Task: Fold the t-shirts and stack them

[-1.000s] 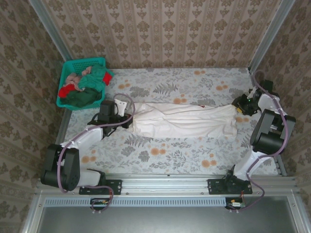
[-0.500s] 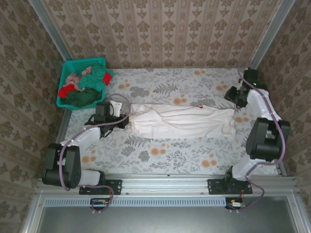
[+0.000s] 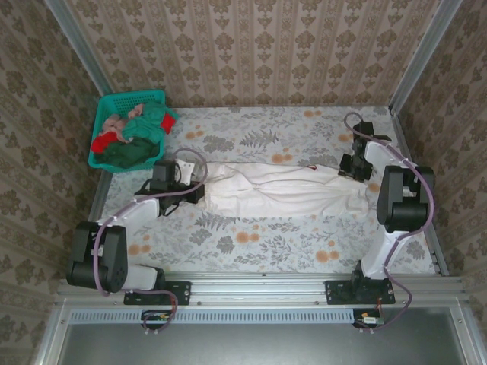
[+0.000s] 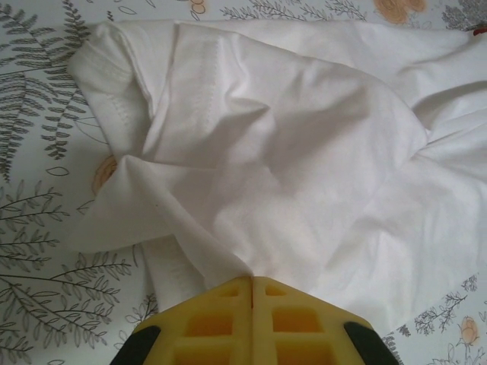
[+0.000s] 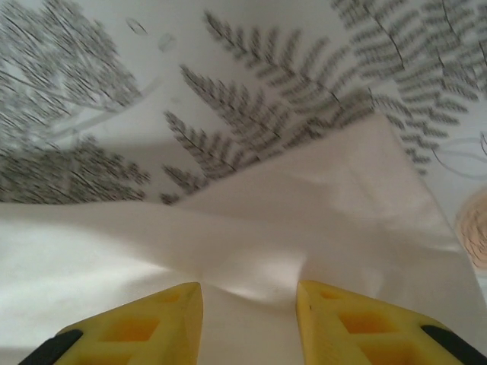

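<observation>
White cloth was what I held: my left claw (image 4: 252,280) was pinched tight on the left end of the white t-shirt (image 3: 285,188). The shirt lay stretched in a long rumpled band across the middle of the flowered table (image 3: 266,243). My right claw (image 5: 249,290) hung at the shirt's right end, fingers partly parted over the cloth edge, gripping nothing that I could see. Green, red and pink shirts (image 3: 135,135) sat heaped in the teal basket (image 3: 114,99) at the table's far left corner.
</observation>
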You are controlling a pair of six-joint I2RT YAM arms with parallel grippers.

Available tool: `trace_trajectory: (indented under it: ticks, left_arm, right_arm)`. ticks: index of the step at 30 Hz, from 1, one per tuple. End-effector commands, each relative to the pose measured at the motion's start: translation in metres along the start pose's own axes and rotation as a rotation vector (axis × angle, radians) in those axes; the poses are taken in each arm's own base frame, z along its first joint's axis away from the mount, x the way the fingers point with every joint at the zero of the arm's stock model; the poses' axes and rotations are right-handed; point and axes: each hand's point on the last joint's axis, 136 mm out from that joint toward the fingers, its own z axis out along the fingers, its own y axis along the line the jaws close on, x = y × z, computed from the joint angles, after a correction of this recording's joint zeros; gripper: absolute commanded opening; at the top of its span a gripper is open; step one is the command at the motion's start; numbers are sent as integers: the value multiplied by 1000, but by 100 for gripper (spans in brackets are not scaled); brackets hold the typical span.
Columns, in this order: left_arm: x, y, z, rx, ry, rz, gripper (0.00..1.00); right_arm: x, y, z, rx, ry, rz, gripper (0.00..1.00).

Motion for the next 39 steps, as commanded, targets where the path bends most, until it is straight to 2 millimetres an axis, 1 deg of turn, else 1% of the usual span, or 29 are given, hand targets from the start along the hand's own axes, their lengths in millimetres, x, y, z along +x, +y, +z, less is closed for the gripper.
trace_trajectory:
  ticks: [1, 3, 5, 6, 7, 8, 9, 10, 12, 13, 14, 15, 16, 18, 19, 21, 23, 25, 28, 29, 33, 35, 37, 39]
  left_arm:
    - [-11, -6, -2, 13, 2, 6, 0]
    - [-19, -14, -3, 11, -8, 27, 0]
    - [-27, -28, -4, 22, -14, 63, 1]
    - [-31, -37, -3, 30, -11, 86, 2]
    - [-32, -42, -3, 35, -5, 100, 7]
    - [-33, -46, -4, 42, 0, 106, 16]
    - [-33, -47, -5, 43, 1, 95, 31]
    - [-33, -45, -6, 37, -6, 78, 48]
    - [-34, -45, -10, 46, -30, 55, 65]
    - [-35, -42, -12, 37, -37, 39, 78]
    - [-38, -40, -14, 29, -42, 30, 83]
    - [-40, -37, -14, 11, -43, 22, 94]
    - [-43, -31, -14, -25, -47, 8, 100]
    - [-49, -18, -9, -92, -33, -23, 100]
    - [-51, -8, -5, -138, -7, -46, 100]
    - [-49, 13, 5, -238, 58, -106, 100]
    - [-43, 30, 15, -279, 108, -191, 100]
    - [-36, 36, 29, -219, 94, -294, 100]
    - [-26, 48, 41, -193, 60, -402, 100]
    - [-26, 50, 45, -174, 53, -428, 98]
    - [-25, 53, 58, -68, 15, -538, 80]
    - [-22, 53, 60, -47, 2, -576, 79]
    - [-19, 53, 62, -40, -2, -594, 74]
    - [-19, 53, 64, -24, -14, -611, 64]
  right_arm:
    - [7, -10, 2, 40, 3, -14, 40]
    - [15, -9, 10, 32, 35, -3, 40]
    - [18, -8, 16, 27, 41, 6, 41]
    - [19, -7, 18, 31, 44, 4, 42]
    - [20, -7, 18, 37, 51, -5, 43]
    - [21, -7, 17, 49, 56, -17, 45]
    - [20, -9, 15, 70, 50, -23, 45]
    - [19, -9, 11, 75, 39, -29, 45]
    - [15, -11, -3, 78, 0, -29, 47]
    - [13, -11, -13, 70, -22, -28, 49]
    - [11, -10, -21, 60, -41, -28, 51]
    - [9, -9, -30, 54, -64, -24, 52]
    - [8, -9, -39, 45, -93, -19, 55]
    - [8, -4, -52, 7, -138, -20, 58]
    - [8, -1, -57, -14, -158, -18, 58]
    - [10, 3, -62, -51, -184, -17, 59]
    - [13, 4, -62, -68, -194, -12, 59]
    - [17, 6, -61, -83, -186, -18, 59]
    - [20, 6, -56, -82, -177, -25, 59]
    - [20, 6, -55, -85, -178, -27, 59]
    - [20, 7, -51, -87, -170, -34, 59]
    - [22, 6, -48, -80, -164, -34, 59]
    - [22, 7, -46, -83, -164, -34, 59]
    - [22, 8, -44, -88, -159, -32, 59]
